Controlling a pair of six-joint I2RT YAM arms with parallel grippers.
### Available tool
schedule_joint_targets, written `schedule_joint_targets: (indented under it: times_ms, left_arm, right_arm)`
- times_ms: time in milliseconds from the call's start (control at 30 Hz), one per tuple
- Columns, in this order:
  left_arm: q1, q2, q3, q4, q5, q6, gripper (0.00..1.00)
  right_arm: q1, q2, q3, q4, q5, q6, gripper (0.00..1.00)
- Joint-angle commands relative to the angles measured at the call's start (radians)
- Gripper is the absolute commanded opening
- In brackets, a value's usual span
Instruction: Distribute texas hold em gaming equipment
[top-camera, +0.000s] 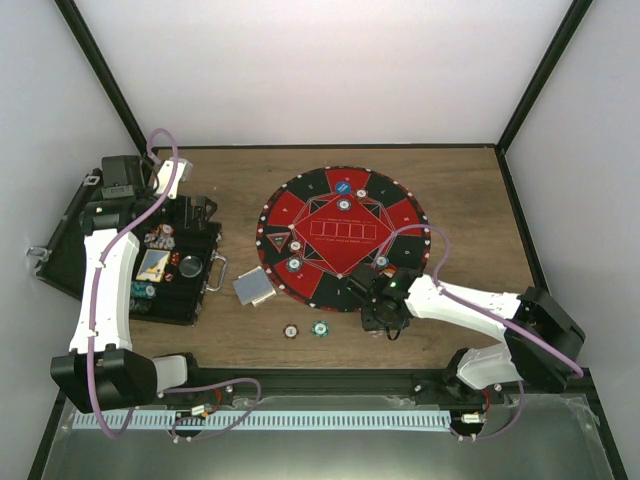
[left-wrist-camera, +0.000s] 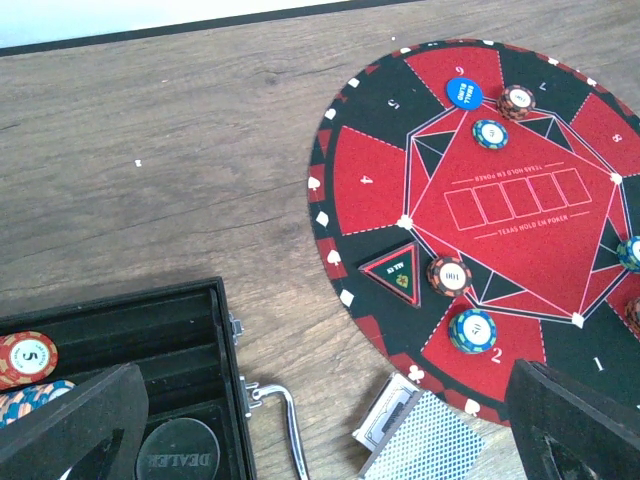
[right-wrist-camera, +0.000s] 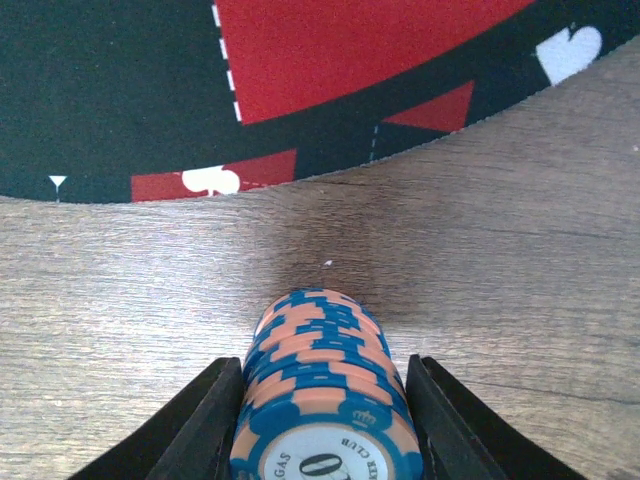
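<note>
**Loose chip stack could spill in the pinch**

The main risk is a spill. The stack of blue-and-orange chips (right-wrist-camera: 325, 400) is a loose column. If the right fingers (right-wrist-camera: 195, 435) squeeze only some of its layers, or meet it off-centre, the rest may slide out. Those chips could scatter over the wood and roll toward the near edge of the surface (right-wrist-camera: 520, 280). A lift that drags the bottom chip could also snag the rim of the round felt mat (right-wrist-camera: 120, 90), which lies just beyond the stack.

The stack stands upright on bare wood just off the mat's near rim, toward the near-right part of the surface. It sits squarely between the two right fingers, one on each flank. Their inner faces look to be touching, or nearly touching, the chips' rims; whether they truly grip cannot be told. The left fingers (left-wrist-camera: 80, 430) are spread wide with nothing between them. They hover by the left edge above the black case (left-wrist-camera: 150, 320), well apart from the stack.
</note>
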Motion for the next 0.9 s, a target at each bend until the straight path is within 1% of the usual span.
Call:
schedule_joint_targets:
  times_ms: [0,300,533,700,867]
  left_arm:
    - [0.006,-0.005,-0.001,0.021,0.008,-0.005,1.0]
    - [0.007,-0.006,-0.003,0.023,0.011,-0.005,1.0]
    - [0.006,-0.006,-0.003,0.022,0.011,-0.005,1.0]
    - [0.007,-0.002,0.0,0.022,0.014,-0.006,1.0]
    - [0.007,-0.006,-0.001,0.015,0.013,-0.008,1.0]
  right_arm:
    - [0.013,0.0,0.003,-0.009,0.021,0.014,0.4]
    - [0.02,-0.016,0.068,-0.067,0.042,0.013,0.31]
    - [0.023,-0.022,0.143,-0.119,0.065,0.003,0.28]
    - [0.022,0.021,0.28,-0.148,0.11,-0.048,0.27]
    - [0.012,0.177,0.493,-0.126,0.153,-0.14,0.28]
